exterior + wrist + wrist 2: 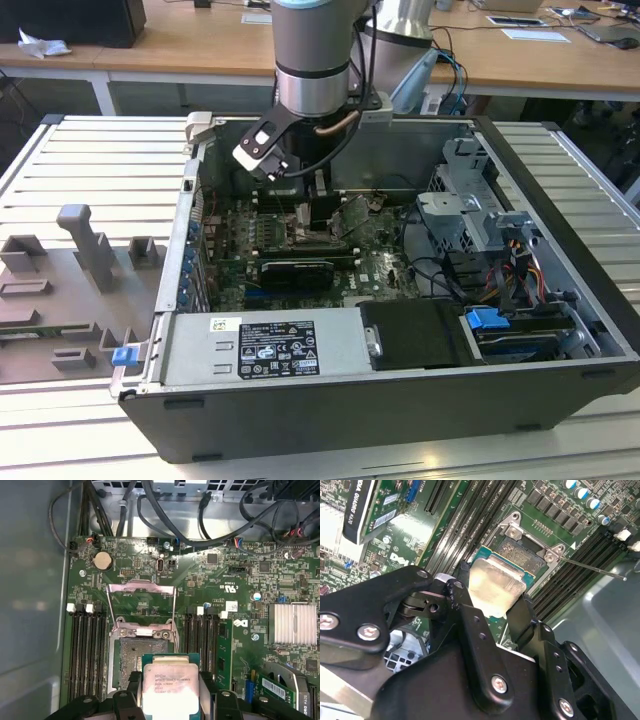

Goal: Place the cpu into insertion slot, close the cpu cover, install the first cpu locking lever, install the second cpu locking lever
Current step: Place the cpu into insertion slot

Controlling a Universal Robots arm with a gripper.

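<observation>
The cpu (170,687) is a flat square chip with a dull silver top on a green edge, and my gripper (170,700) is shut on it from two sides. It hangs just above one side of the insertion slot (142,652), whose dark pin field lies bare. In the second wrist view the cpu (495,582) partly overlaps the insertion slot (522,555) between black fingers (465,605). The cpu cover (141,587) is swung open away from the socket. A thin locking lever (595,568) sticks out sideways. In the exterior view the gripper (300,195) reaches down into the open computer case.
Long black memory slots (87,650) flank the socket on both sides. A black expansion card (297,270) lies near the socket. Cables (150,510) run along the case wall, a finned heatsink (292,625) sits aside, and a drive cage (470,210) stands at the exterior view's right.
</observation>
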